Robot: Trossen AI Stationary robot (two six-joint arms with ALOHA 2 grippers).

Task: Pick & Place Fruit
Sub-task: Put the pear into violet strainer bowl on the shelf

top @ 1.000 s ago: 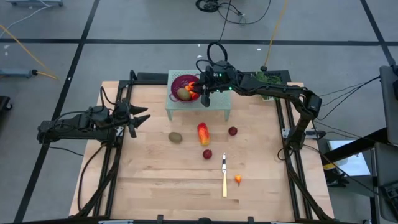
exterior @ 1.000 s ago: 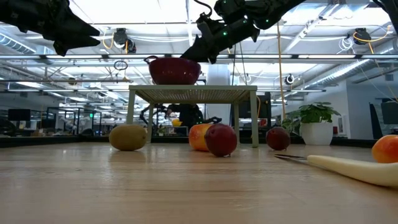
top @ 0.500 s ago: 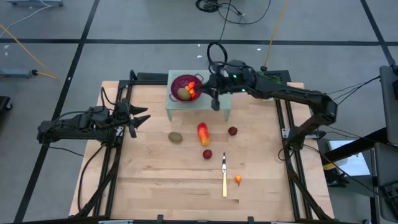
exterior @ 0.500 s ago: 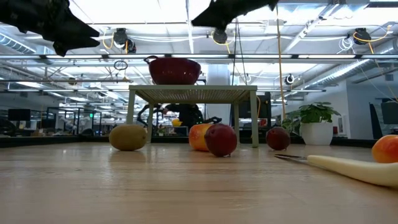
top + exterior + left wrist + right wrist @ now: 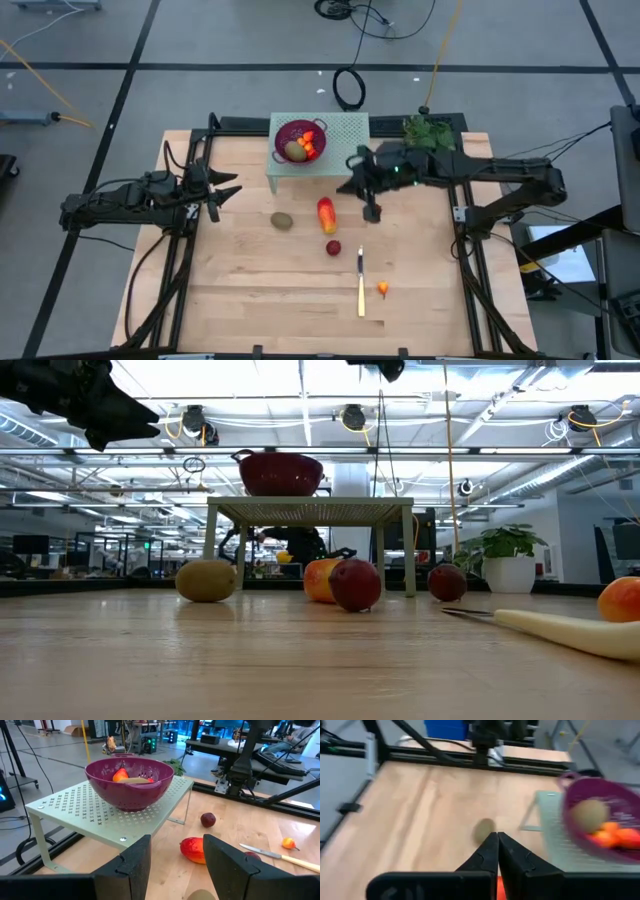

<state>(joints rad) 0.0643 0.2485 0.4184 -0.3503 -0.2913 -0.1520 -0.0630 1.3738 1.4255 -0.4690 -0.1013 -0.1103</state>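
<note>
Since the earlier frame the right pincer (image 5: 372, 211) has swung off the bowl (image 5: 297, 139) toward five o'clock, fingers pressed together, empty. Left pincer (image 5: 222, 188) waits at nine o'clock, spread. Going rightward on the worktop (image 5: 250, 290): kiwi (image 5: 283, 220), mango (image 5: 326, 214), plum (image 5: 333, 247). Descending shut, it could knock the mango rolling.

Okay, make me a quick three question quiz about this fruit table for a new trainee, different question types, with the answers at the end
1. True or false: the purple colander sits on the green perforated stand.
2. Multiple choice: the right gripper is A) open, B) shut and empty, C) shut on a fruit.
3. Fill in: the yellow-handled knife lies beside a tiny ____ fruit piece.

Key: 1 true; 2 B; 3 orange.
</note>
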